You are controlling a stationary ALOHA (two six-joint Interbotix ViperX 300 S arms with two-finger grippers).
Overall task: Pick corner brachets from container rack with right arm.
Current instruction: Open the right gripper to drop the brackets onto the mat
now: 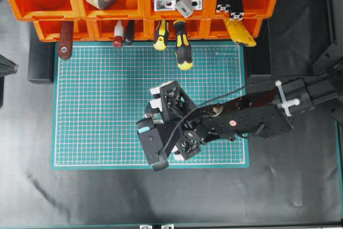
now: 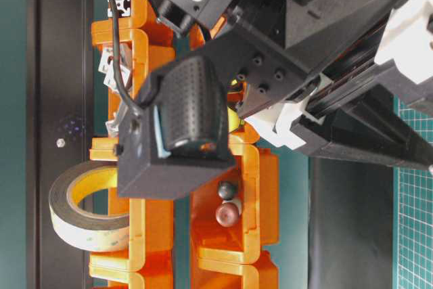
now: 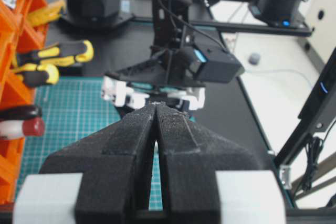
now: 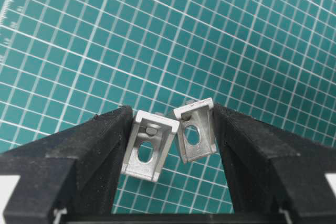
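Now right gripper (image 4: 170, 129) half-open, clamping two corner brachets (image 4: 149, 145)

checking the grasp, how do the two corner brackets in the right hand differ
The left bracket lies against the left finger; the right bracket lies against the right finger. The left bracket reaches lower between the fingers, the right sits higher. The left bracket's slotted face is in fuller view; the right bracket is tilted, its top edge slanting. Both are silver-grey, with a hole, held over the green cutting mat.
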